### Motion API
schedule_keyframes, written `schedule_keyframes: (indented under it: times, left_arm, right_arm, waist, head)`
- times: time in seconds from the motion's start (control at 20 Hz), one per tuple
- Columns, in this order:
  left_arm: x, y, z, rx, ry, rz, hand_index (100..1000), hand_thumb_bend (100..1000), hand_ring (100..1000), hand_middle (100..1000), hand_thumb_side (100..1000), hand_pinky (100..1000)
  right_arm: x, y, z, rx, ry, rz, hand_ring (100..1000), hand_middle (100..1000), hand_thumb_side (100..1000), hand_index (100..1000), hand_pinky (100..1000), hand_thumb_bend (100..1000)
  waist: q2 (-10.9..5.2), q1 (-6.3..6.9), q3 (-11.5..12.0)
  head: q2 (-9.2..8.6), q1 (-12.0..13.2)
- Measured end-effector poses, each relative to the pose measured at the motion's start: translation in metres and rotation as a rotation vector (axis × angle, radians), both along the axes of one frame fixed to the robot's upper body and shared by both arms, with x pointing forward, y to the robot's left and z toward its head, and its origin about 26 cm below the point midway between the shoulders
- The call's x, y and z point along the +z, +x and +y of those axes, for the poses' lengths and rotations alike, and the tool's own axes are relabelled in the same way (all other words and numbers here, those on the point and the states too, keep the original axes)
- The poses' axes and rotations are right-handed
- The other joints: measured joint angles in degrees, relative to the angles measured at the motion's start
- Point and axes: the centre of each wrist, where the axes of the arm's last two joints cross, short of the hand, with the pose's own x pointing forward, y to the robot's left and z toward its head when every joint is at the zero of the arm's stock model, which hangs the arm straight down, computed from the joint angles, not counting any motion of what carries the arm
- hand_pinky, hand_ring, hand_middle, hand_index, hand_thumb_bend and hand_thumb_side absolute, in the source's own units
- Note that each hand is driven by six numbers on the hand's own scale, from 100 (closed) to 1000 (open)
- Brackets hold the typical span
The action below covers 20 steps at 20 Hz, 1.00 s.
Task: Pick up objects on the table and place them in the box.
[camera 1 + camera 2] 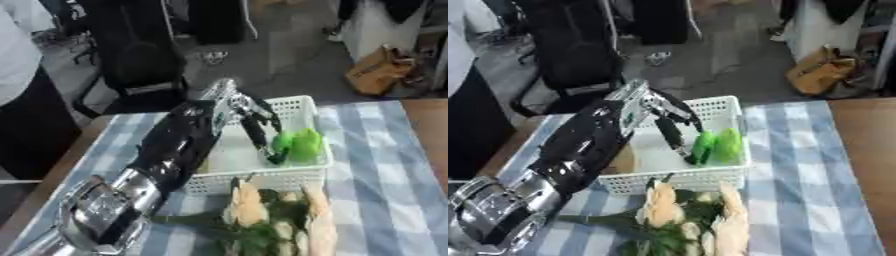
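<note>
A: Anyone spot any writing or labels around the box point(297, 107)?
B: Nope, nothing readable on it or anywhere near it. No brands, no numbers, no signs.

The left arm point(171, 150) is clad in glossy black shells along the forearm. Nearest the camera its joint point(105, 210) is a polished silver cylinder with dark recesses. Toward the white basket point(302, 102), the wrist shows a bright silver bracket. The left robot hand point(254, 122) has slim black fingers with silvery links at their bases.
</note>
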Motion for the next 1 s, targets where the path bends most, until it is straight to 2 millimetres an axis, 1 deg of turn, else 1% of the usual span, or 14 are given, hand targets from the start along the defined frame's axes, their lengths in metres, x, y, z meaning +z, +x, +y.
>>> schedule_keyframes:
  times: [0.35,0.4,0.45,0.5,0.55,0.6,0.65,0.7,0.75,0.8,0.85,0.9,0.95,1.0]
  left_arm:
    - [0.008,-0.001,-0.002,-0.004,-0.028,-0.004,1000,688,1000,1000,615,1000]
    - [0.009,-0.002,-0.001,-0.006,-0.035,-0.007,1000,645,1000,1000,601,1000]
    - [0.013,-0.002,0.0,-0.007,-0.049,-0.012,1000,645,1000,1000,601,1000]
    - [0.02,-0.003,0.003,-0.007,-0.066,-0.022,1000,606,1000,1000,581,930]
    - [0.027,-0.004,0.008,-0.006,-0.086,-0.034,1000,606,1000,1000,581,930]
    - [0.034,-0.005,0.013,-0.003,-0.107,-0.044,1000,584,994,1000,568,845]
    - [0.04,-0.006,0.018,-0.001,-0.128,-0.053,1000,574,974,1000,560,815]
    - [0.047,-0.008,0.024,0.002,-0.147,-0.062,1000,556,940,975,547,770]
    - [0.053,-0.009,0.03,0.006,-0.164,-0.071,1000,556,940,975,547,770]
    - [0.058,-0.011,0.035,0.01,-0.179,-0.08,1000,547,922,956,542,747]
    - [0.063,-0.012,0.04,0.014,-0.193,-0.087,936,527,886,908,537,707]
    - [0.068,-0.014,0.045,0.017,-0.209,-0.093,891,502,872,878,537,693]
    - [0.073,-0.015,0.05,0.022,-0.226,-0.101,877,490,864,862,537,688]
    - [0.078,-0.017,0.058,0.031,-0.243,-0.11,863,420,855,846,517,681]
  right_arm:
    - [0.0,0.0,0.001,0.007,0.0,0.004,785,655,972,656,691,100]
    - [0.0,0.0,0.001,0.007,-0.001,0.004,785,654,973,656,691,100]
    - [-0.001,0.0,0.001,0.007,0.0,0.007,785,654,973,656,691,100]
    - [-0.002,-0.001,0.0,0.006,0.0,0.01,785,654,973,656,691,100]
    - [-0.002,-0.001,0.0,0.005,0.0,0.012,785,654,973,656,691,100]
    - [-0.002,-0.001,0.0,0.005,0.0,0.012,785,654,974,656,692,100]
    - [-0.003,-0.001,0.0,0.005,0.0,0.013,785,654,974,656,692,100]
    - [-0.003,-0.002,0.0,0.004,0.0,0.014,785,655,974,656,692,100]
    - [-0.004,-0.002,0.0,0.003,0.0,0.017,785,655,974,656,692,100]
    - [-0.004,-0.003,-0.001,0.002,0.0,0.019,785,655,974,656,692,100]
    - [-0.004,-0.003,-0.001,0.002,0.0,0.019,785,655,974,656,692,100]
    - [-0.005,-0.003,-0.001,0.001,0.0,0.019,785,655,974,656,692,100]
    - [-0.005,-0.003,-0.001,0.001,0.0,0.019,785,655,974,655,692,100]
    - [-0.005,-0.003,-0.001,0.0,0.001,0.019,785,654,970,656,692,100]
  waist:
    - [0.0,0.0,0.4]
    - [0.0,0.0,0.4]
    - [0.0,0.0,0.5]
    - [0.0,0.0,0.8]
    - [0.0,0.0,1.0]
    - [0.0,0.0,1.2]
    - [0.0,0.0,1.3]
    - [-0.04,0.0,1.5]
    - [-0.08,0.0,1.6]
    - [-0.1,0.0,1.7]
    - [-0.1,0.0,1.8]
    - [-0.11,0.0,1.9]
    - [-0.16,0.0,2.1]
    - [-0.24,0.0,2.2]
  head:
    - [0.0,0.0]
    - [0.0,0.0]
    - [0.02,-0.1]
    - [0.04,-0.1]
    - [0.06,-0.2]
    - [0.08,-0.3]
    - [0.09,-0.4]
    - [0.1,-0.4]
    - [0.11,-0.4]
    - [0.11,-0.5]
    - [0.12,-0.5]
    - [0.13,-0.6]
    - [0.24,-0.8]
    - [0.35,-0.9]
